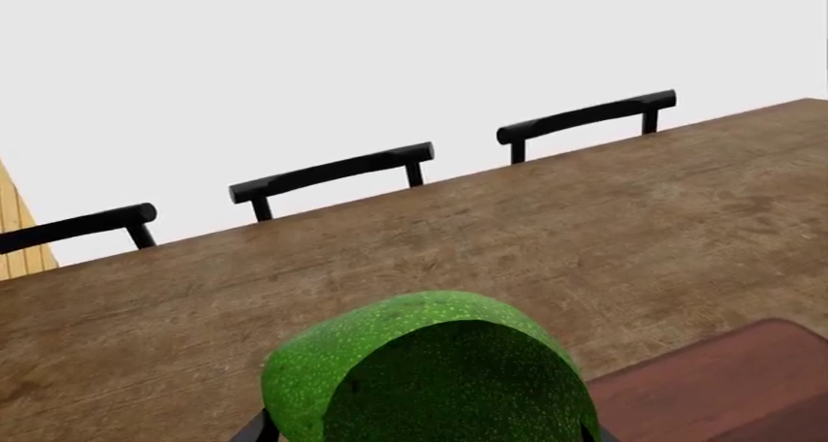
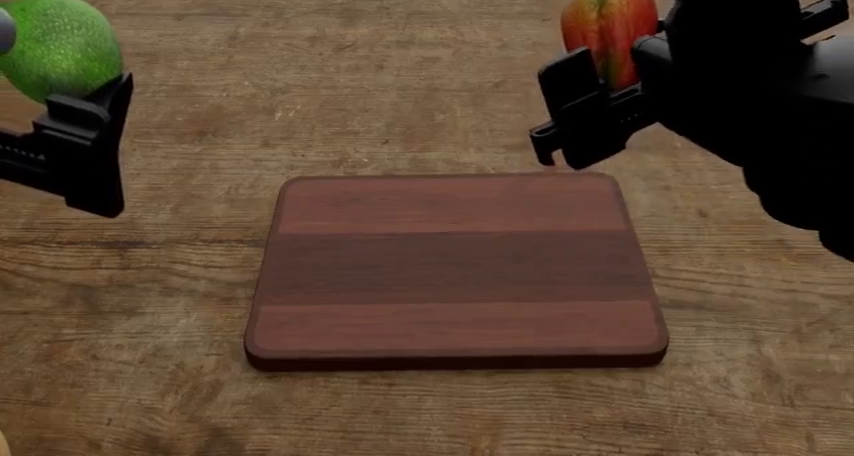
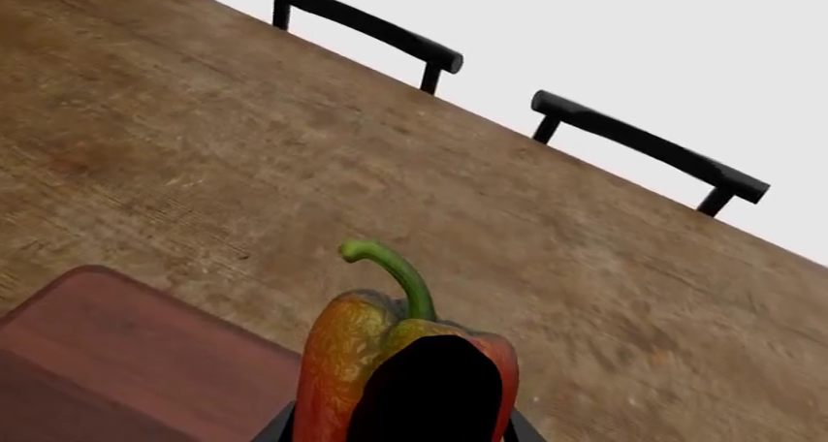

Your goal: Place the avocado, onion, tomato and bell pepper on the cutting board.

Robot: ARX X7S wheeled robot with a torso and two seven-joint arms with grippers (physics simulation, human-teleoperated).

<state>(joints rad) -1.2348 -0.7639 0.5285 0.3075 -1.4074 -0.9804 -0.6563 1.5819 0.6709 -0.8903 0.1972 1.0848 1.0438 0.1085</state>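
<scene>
The dark reddish-brown cutting board lies bare on the table in the middle of the head view. My left gripper is shut on the bright green avocado and holds it above the table, left of the board. The avocado also fills the left wrist view, with a board corner beside it. My right gripper is shut on the red-orange bell pepper above the board's far right corner. The pepper stands stem up in the right wrist view, beside the board. The onion and tomato are out of view.
The board lies on a long brown wooden table. Black chairs stand along its far edge in the left wrist view and the right wrist view.
</scene>
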